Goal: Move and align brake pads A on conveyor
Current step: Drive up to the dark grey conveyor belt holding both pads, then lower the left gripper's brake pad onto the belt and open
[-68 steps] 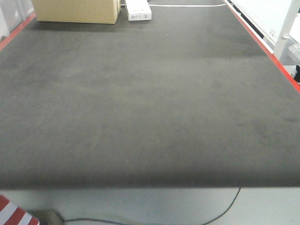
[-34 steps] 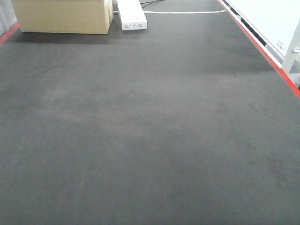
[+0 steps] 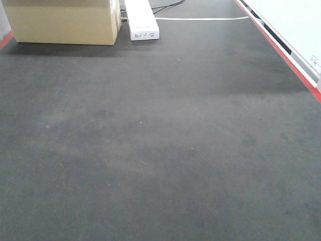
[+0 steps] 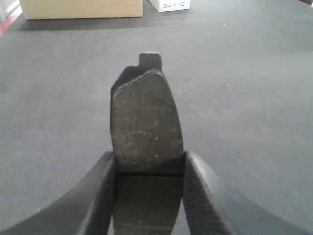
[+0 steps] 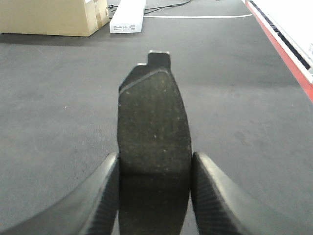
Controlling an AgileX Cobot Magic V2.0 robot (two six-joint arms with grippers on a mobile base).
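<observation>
A dark grey-brown brake pad sticks out forward from my left gripper, which is shut on its sides, above the dark-grey conveyor. In the right wrist view a second brake pad is held the same way by my right gripper, shut on it, over the conveyor. Each pad shows a small tab at its far end. The front view shows only the bare belt; neither gripper nor any pad appears there.
A cardboard box stands at the belt's far left, with a white oblong box beside it and a white cable behind. A red edge strip runs along the right side.
The front view has advanced over the belt: its near edge and the floor dropped out of sight, and the cardboard box and white box appear closer.
</observation>
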